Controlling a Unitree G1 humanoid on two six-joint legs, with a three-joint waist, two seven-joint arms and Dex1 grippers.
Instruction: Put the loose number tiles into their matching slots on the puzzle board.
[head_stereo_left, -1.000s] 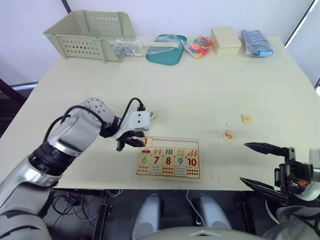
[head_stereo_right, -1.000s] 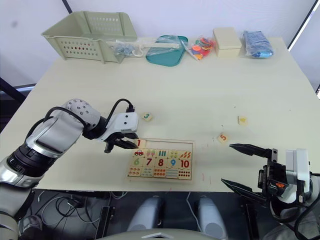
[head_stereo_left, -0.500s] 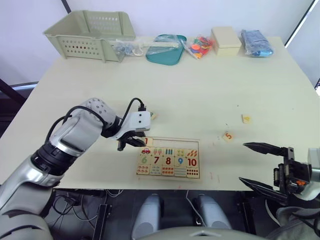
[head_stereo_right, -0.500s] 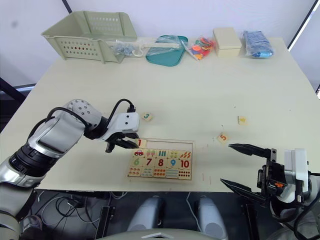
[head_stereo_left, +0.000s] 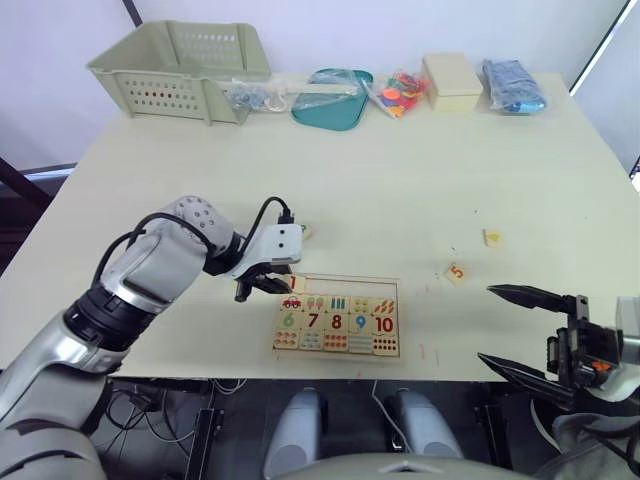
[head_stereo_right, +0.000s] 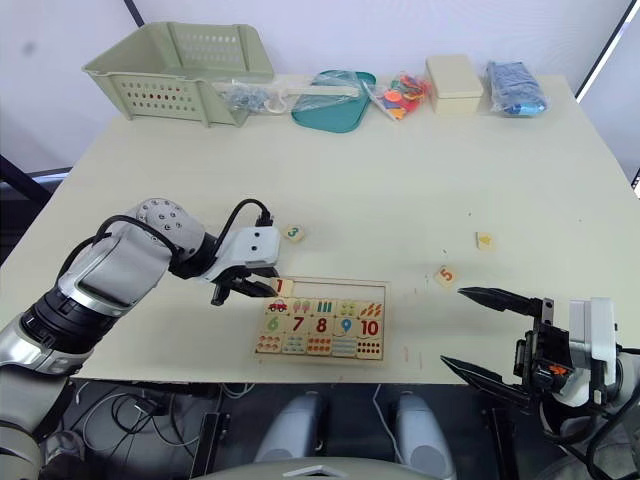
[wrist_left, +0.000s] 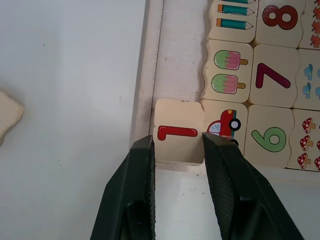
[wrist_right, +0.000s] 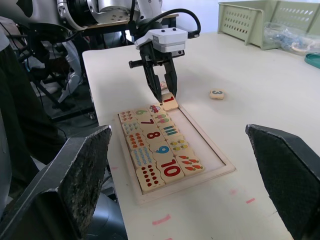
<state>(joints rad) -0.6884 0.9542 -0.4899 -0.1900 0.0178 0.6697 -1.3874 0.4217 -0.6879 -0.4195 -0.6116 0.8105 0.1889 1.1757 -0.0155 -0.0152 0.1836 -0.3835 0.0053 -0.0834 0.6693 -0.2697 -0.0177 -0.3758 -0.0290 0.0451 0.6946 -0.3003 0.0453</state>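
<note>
The left tool (wrist_left: 177, 150) pinches the number 1 tile (wrist_left: 178, 138) between its two black fingers, at the puzzle board's (head_stereo_left: 337, 316) far-left corner. In the left wrist view the tile sits askew: one edge overlaps the car picture tile (wrist_left: 223, 125) and another rides on the board's raised rim, so it is over the first slot (wrist_left: 180, 75) of the bare upper row but, as I judge it, not yet seated flat.

Compared with the earlier pictures, little has shifted. The left tool has stayed at that same corner with the 1 tile in its grip, and the arm's pose has barely altered. That suggests the placing is at its fine-alignment stage and no tile has yet been dropped home. The upper row of the board remains bare wood.

Outward from the board, the number 3 tile (head_stereo_right: 293, 233) lies on the desk (head_stereo_left: 400, 170) just beyond the board's far-left corner, where it lay before. The number 5 tile (head_stereo_left: 457, 271) lies to the right of the board, well apart, and another pale tile (head_stereo_left: 492, 237) lies further right; its digit is too small to read. Both are unmoved.

The right tool (head_stereo_left: 512, 328) hangs off the desk's near edge, right of the board, its fingers spread wide and empty, much as earlier.
</note>
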